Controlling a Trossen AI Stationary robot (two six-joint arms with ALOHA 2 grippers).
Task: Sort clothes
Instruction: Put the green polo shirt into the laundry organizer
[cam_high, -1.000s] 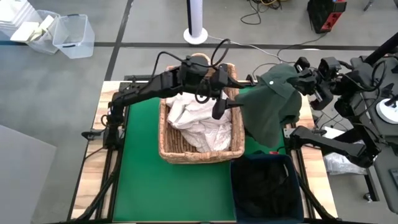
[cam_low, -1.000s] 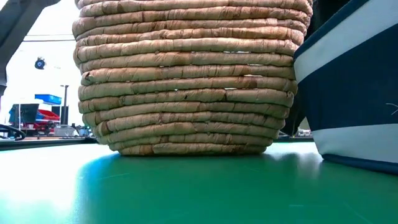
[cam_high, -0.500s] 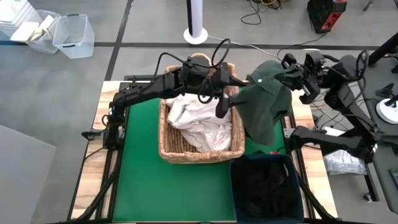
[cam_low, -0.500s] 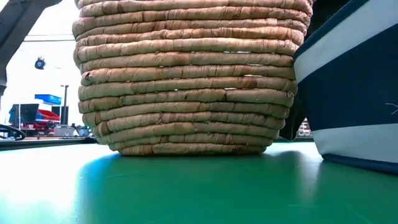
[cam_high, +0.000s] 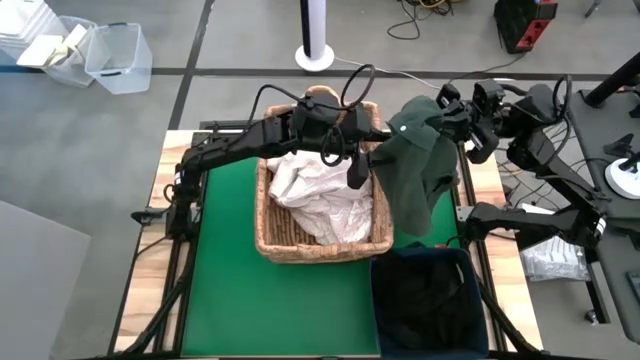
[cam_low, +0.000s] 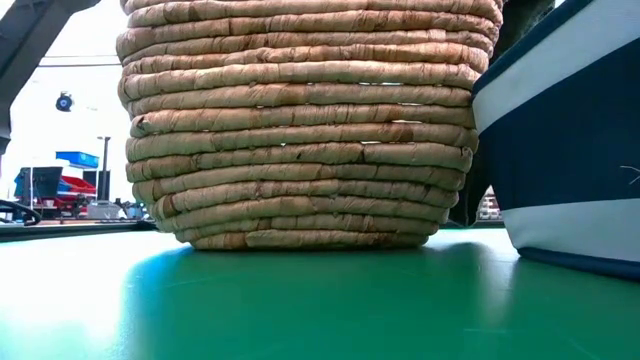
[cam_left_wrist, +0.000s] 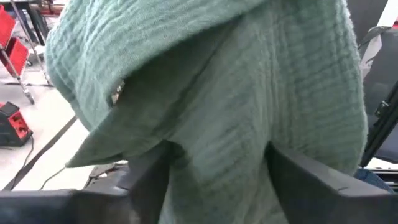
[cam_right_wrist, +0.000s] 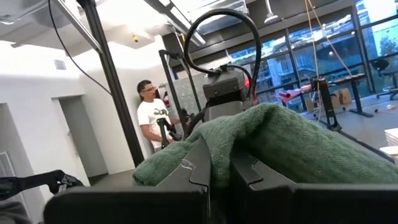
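High view: the right gripper (cam_high: 447, 112) held a dark green garment (cam_high: 415, 170) raised above the table's far right part, its jaws pressed together on a fold at the cloth's top. The garment hung down beside the wicker basket (cam_high: 275, 238), its lower edge above the gap between basket and dark blue bin (cam_high: 378, 300). The left gripper (cam_high: 358, 170) reached over the basket's right rim, at the garment's left edge. White clothes (cam_high: 318, 195) lay heaped inside the basket, and dark fabric (cam_high: 430, 300) filled the bin; only this view showed either container's contents.

Low view: the basket's woven wall (cam_low: 300, 120) and the bin's side (cam_low: 570, 150) stood on the green mat (cam_low: 300, 310). A dark strip hung in the gap between them; whether it was the garment could not be told. No gripper appeared here.

Left wrist view: the green garment (cam_left_wrist: 249, 112) filled the frame, its crinkled weave and a small button (cam_left_wrist: 115, 94) plain. The left fingers (cam_left_wrist: 311, 180) stood spread wide, with cloth hanging between them; contact could not be confirmed.

Right wrist view: the green fold (cam_right_wrist: 280, 137) rose from between the closed right fingers (cam_right_wrist: 199, 162). Beyond it, the left arm's wrist (cam_right_wrist: 225, 87) faced the camera, and a person (cam_right_wrist: 151, 115) in a white shirt stood in the room behind.
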